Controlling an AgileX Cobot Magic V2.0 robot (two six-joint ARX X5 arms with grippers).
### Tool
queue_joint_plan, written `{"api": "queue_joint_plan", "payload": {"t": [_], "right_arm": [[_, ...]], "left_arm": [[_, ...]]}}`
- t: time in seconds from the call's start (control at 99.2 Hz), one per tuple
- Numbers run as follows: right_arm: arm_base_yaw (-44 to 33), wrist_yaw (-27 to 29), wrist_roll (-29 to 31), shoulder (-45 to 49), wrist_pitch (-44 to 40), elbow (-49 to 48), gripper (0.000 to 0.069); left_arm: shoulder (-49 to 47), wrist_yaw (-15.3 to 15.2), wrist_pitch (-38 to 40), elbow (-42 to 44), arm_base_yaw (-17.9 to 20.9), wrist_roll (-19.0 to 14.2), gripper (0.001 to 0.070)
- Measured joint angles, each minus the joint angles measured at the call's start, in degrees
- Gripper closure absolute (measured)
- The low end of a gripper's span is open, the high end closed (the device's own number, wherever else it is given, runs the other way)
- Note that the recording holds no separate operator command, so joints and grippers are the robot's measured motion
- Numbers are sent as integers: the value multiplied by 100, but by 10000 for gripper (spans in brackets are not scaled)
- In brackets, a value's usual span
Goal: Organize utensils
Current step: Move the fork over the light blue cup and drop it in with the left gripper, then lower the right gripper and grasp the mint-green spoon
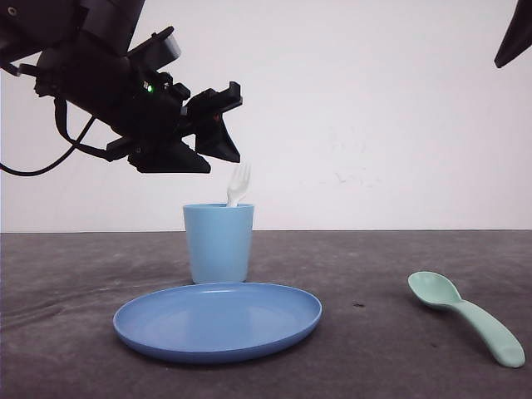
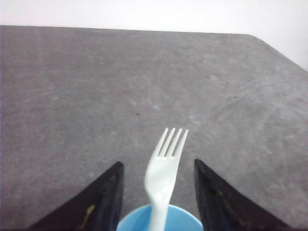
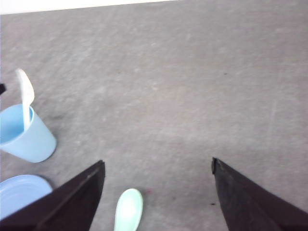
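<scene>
The fork stands in the cup, tines up, just below the left gripper, whose jaws gape empty; the spoon lies on the table under the wide-open right gripper.

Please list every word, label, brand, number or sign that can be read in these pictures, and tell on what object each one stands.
There are none: no readable text on the fork, spoon, cup, plate, table or left gripper.
</scene>
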Motion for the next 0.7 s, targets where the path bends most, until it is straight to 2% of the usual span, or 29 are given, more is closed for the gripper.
{"api": "queue_joint_plan", "payload": {"t": [0.151, 0.282, 0.444, 0.696], "right_arm": [[326, -136, 330, 46, -387, 11, 246], [756, -13, 525, 306, -988, 24, 246], [1283, 579, 798, 866, -1488, 24, 246], [2168, 1172, 1405, 2059, -1185, 26, 276]], "left_arm": [[-680, 330, -227, 0, -4, -90, 429], [-1661, 361, -721, 0, -44, -109, 429], [-2837, 372, -2002, 0, -70, -109, 429], [-4323, 378, -4074, 0, -212, -107, 429]]}}
